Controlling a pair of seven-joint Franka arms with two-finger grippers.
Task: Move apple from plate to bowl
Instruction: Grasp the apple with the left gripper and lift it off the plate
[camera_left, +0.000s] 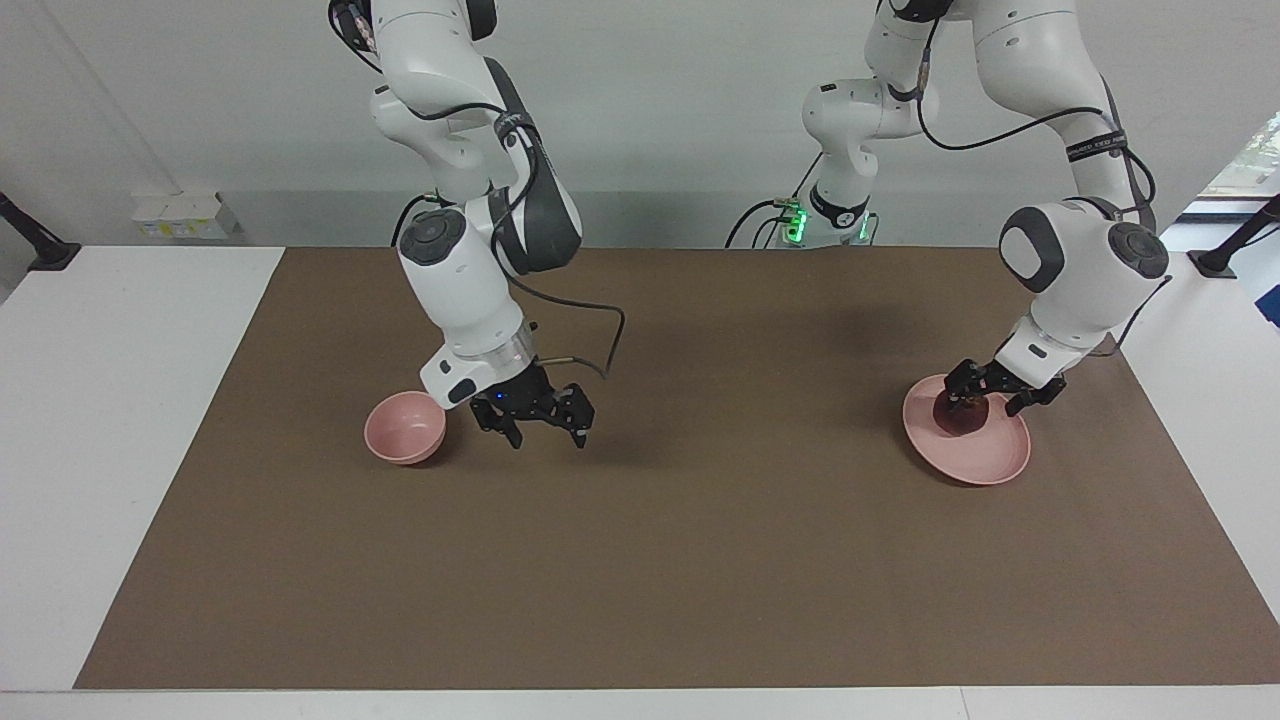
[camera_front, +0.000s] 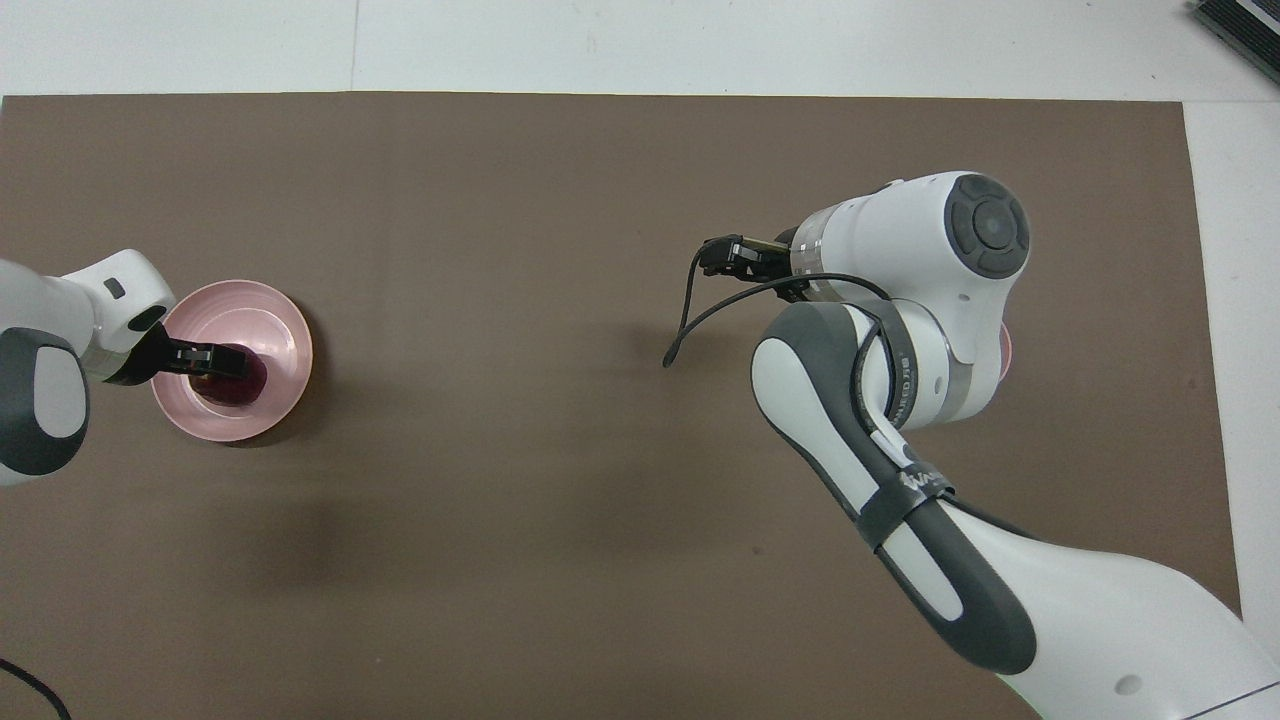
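Note:
The dark-red apple (camera_left: 960, 416) lies on the pale-pink plate (camera_left: 985, 455) toward the left arm's end of the table. My left gripper (camera_left: 987, 398) is low over the plate, open, with one finger at the apple's top. In the overhead view the left gripper (camera_front: 213, 358) reaches over the plate (camera_front: 275, 330) onto the apple (camera_front: 243, 381). The pale-pink bowl (camera_left: 404, 426) stands empty toward the right arm's end. My right gripper (camera_left: 547, 432) hangs open and empty well above the mat beside the bowl. In the overhead view the right arm hides almost all of the bowl (camera_front: 1005, 350); the right gripper (camera_front: 733, 256) shows there.
A brown mat (camera_left: 700, 560) covers the table's middle, with white table (camera_left: 110, 400) around it. A loose black cable (camera_left: 605, 345) hangs from the right wrist.

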